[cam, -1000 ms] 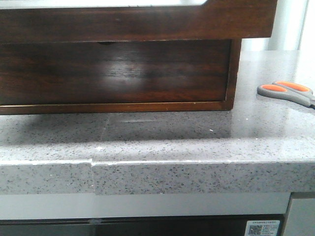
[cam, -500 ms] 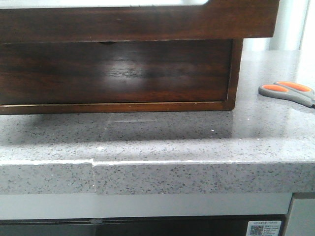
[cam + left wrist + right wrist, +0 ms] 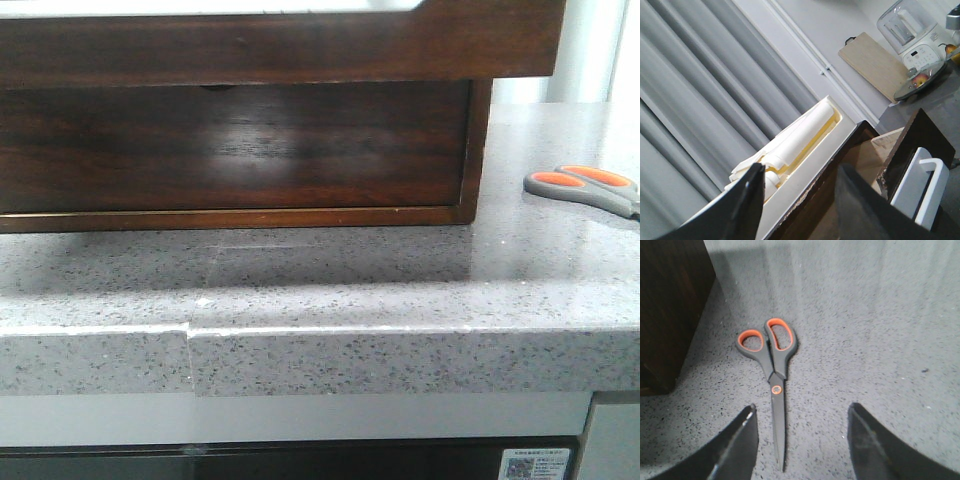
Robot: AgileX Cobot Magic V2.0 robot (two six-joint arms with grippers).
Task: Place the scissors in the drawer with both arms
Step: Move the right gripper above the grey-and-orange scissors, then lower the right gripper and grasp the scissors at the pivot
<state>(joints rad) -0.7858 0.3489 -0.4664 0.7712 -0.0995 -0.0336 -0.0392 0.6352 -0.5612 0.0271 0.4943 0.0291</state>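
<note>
The scissors point(image 3: 585, 188) lie flat on the grey stone counter at the far right, with grey handles lined orange. In the right wrist view the scissors point(image 3: 774, 370) lie with their blades closed and the tip between my fingers. My right gripper point(image 3: 803, 408) is open and empty just above them. The drawer point(image 3: 300, 45) is the long low reddish-brown board at the top, with a shallow cut-out along its upper edge. My left gripper point(image 3: 801, 170) is open and empty, up by a dark wood edge point(image 3: 862, 150). Neither gripper shows in the front view.
A taller dark wood front point(image 3: 235, 150) with a small notch sits under the drawer. The counter's front edge point(image 3: 320, 360) runs across. The left wrist view shows a white tray of white rolls point(image 3: 805, 135), curtains, a cutting board point(image 3: 875, 65) and a blender point(image 3: 912, 35).
The front view has shifted by a few pixels. The scissors and the drawer have not moved.
</note>
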